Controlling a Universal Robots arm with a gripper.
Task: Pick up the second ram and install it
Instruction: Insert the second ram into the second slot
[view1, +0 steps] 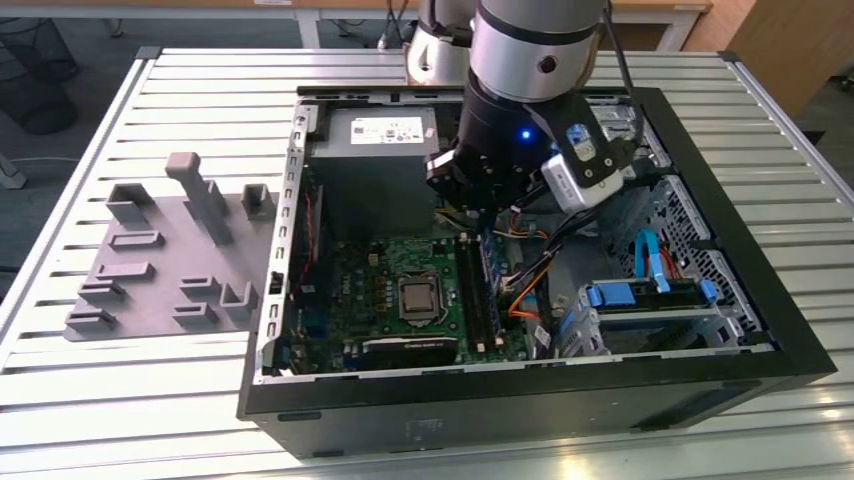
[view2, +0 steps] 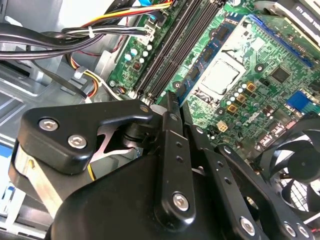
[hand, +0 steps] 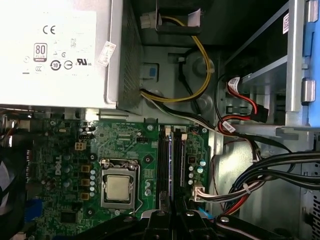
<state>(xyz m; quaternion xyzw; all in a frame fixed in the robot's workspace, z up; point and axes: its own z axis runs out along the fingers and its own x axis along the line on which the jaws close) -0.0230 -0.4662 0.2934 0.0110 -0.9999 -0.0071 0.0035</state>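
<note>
Exterior view: one pincer (view1: 470, 212) sits low inside the open case (view1: 534, 405), over the motherboard (view1: 354, 290). One grey holder (view1: 160, 270) lies well off to its side.

Second wrist view: black slots (view2: 175, 45) just beyond the pincer's tip. Cannot tell its opening or what it holds.

First wrist view: one thin strip, probably the second ram (hand: 172, 165), runs edge-on straight ahead of the pincer between two slots. Pick-up looks done — seating unconfirmed.

the motherboard (view1: 380, 285) is green, the end effector (hand: 174, 216) and case (view1: 534, 398) black, the holder tray (view1: 147, 255) grey.
</note>
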